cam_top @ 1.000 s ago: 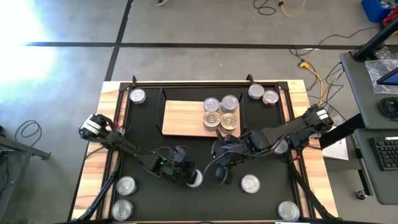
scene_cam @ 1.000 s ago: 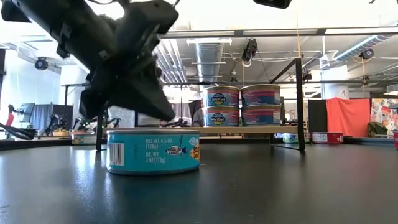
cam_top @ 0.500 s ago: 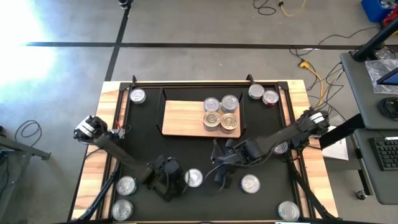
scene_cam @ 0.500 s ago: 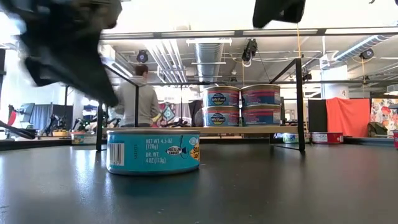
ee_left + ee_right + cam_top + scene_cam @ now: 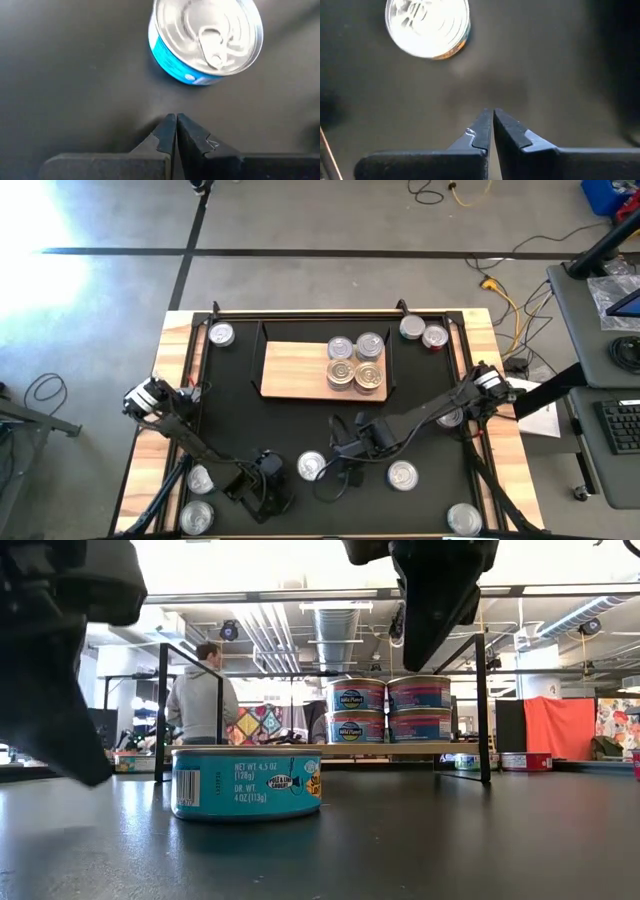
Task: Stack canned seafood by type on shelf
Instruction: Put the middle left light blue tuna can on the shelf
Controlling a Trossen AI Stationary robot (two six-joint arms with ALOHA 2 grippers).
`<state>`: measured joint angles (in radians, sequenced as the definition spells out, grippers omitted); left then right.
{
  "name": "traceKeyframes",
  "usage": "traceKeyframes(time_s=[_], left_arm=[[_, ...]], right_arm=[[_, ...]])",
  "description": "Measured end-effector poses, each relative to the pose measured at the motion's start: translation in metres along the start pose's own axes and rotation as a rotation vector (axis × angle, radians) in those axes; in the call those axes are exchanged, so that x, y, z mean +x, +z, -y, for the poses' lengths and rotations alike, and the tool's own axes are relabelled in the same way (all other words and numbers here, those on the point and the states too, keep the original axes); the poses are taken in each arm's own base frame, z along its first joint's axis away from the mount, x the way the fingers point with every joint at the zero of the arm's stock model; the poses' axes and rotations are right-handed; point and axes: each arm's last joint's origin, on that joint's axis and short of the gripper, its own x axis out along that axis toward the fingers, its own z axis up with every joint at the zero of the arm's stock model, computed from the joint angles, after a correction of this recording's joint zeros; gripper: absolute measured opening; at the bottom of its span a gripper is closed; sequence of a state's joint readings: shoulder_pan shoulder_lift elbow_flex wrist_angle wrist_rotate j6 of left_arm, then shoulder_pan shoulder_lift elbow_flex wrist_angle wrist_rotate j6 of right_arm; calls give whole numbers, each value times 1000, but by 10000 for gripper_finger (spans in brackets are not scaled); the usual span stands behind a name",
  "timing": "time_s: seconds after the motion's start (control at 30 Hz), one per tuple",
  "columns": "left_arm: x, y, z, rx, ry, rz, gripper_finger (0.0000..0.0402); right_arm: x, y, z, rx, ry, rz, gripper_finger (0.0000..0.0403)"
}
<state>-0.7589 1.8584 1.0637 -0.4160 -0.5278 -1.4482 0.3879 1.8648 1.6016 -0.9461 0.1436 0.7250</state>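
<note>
A tin with a blue side and a silver top (image 5: 311,467) (image 5: 247,783) (image 5: 207,37) (image 5: 427,27) stands upright on its base on the black mat. My left gripper (image 5: 280,483) (image 5: 176,120) hovers shut, just to the near left of this tin and apart from it. To the tin's right and higher up, my right gripper (image 5: 338,465) (image 5: 492,116) is shut too. The light-wood shelf (image 5: 295,370) lies farther back. Several tins (image 5: 355,363) (image 5: 390,710) stand stacked two high on its right end.
Loose tins stand around the mat: far left (image 5: 221,334), two at far right (image 5: 412,327) (image 5: 434,336), two at near left (image 5: 202,478) (image 5: 197,516), near right (image 5: 402,474) (image 5: 464,518). A person (image 5: 205,700) stands in the room behind.
My left gripper has drawn back from the blue tin toward the table's near left, staying shut. My right gripper has come down and moved toward the tin, shut. The tin has kept its place.
</note>
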Motion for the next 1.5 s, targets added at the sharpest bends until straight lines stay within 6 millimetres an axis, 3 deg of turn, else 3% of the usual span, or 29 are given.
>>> traceKeyframes(time_s=[0.23,0.53,0.63,1.1,1.33,1.5], left_arm=[[21,-2,6,32,-46,-31,0],[33,14,4,-14,-25,43,0],[37,20,1,6,-7,54,0],[46,44,-10,76,81,94,0],[23,44,-14,130,113,63,0],[4,33,-14,193,120,43,0]], right_arm=[[9,9,0,20,-7,78,13],[61,13,-14,6,14,90,13],[70,14,-17,12,38,86,13],[60,7,-31,7,207,8,13],[40,-2,-29,-51,207,-55,13],[34,-6,-18,-112,73,-59,13]])
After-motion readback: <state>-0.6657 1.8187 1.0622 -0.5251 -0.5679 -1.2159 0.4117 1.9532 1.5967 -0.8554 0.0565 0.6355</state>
